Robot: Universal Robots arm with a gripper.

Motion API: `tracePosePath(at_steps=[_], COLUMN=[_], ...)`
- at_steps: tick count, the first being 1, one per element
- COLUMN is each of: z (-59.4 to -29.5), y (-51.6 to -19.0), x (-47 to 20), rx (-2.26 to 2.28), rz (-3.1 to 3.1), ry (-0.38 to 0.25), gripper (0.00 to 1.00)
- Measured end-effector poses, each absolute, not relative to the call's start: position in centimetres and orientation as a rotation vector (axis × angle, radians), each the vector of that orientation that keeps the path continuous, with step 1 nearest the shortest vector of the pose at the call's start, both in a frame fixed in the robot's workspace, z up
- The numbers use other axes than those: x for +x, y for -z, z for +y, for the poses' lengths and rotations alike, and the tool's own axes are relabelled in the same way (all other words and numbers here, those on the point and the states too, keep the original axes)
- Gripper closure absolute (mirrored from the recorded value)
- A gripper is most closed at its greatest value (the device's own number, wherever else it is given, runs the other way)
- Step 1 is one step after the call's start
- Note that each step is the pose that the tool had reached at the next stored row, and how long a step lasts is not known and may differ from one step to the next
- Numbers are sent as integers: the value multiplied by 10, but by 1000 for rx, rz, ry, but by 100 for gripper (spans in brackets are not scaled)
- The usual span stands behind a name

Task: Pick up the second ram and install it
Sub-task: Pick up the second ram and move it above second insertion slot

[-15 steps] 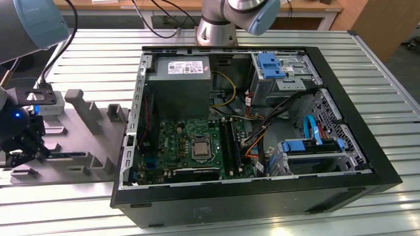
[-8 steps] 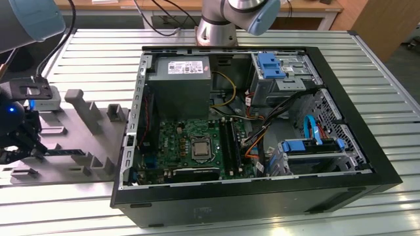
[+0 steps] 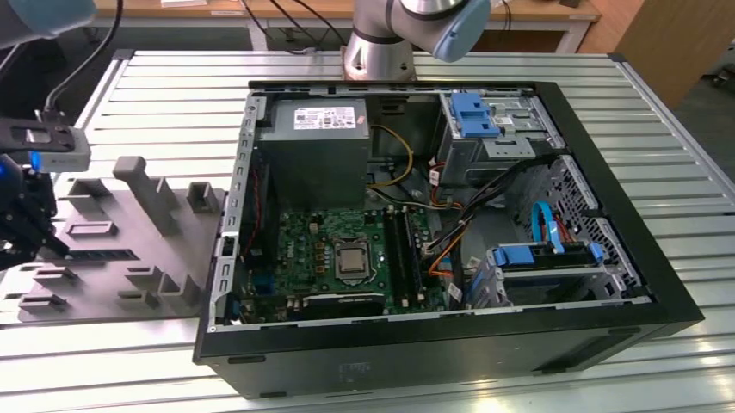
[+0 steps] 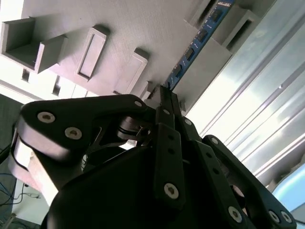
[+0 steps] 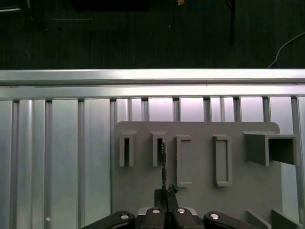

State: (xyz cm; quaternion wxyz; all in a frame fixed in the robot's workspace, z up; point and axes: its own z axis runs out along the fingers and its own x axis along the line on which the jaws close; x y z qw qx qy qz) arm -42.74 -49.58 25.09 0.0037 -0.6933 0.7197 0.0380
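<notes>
The second ram [image 4: 198, 40] is a slim blue-green stick with dark chips, held on edge above the grey holder [image 4: 119, 28]. In the first wrist view the ram [image 5: 163, 162] appears edge-on as a thin dark line. My gripper [image 4: 166, 93] has its black fingers pressed together on the stick's near end. In the exterior view the gripper [image 3: 26, 237] hangs at the far left over the holder [image 3: 126, 267], at one end of the ram [image 3: 101, 254]. The gripper [image 5: 165, 200] sits low over the holder [image 5: 200, 200].
An open computer case [image 3: 460, 344] lies on the slatted metal table [image 3: 172, 95], to the exterior view's right of the holder. Inside are the motherboard [image 3: 344, 258], its long black slots [image 3: 402, 245], a power supply [image 3: 312, 142] and cables. The arm's base [image 3: 379, 43] stands behind the case.
</notes>
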Motion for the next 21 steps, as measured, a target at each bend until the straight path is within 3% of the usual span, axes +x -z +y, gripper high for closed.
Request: tracePosePath(at_steps=[21], z=[-496], y=[-345], x=[-427], rx=[-2173], rz=[2255], ry=[-119], gripper=[88])
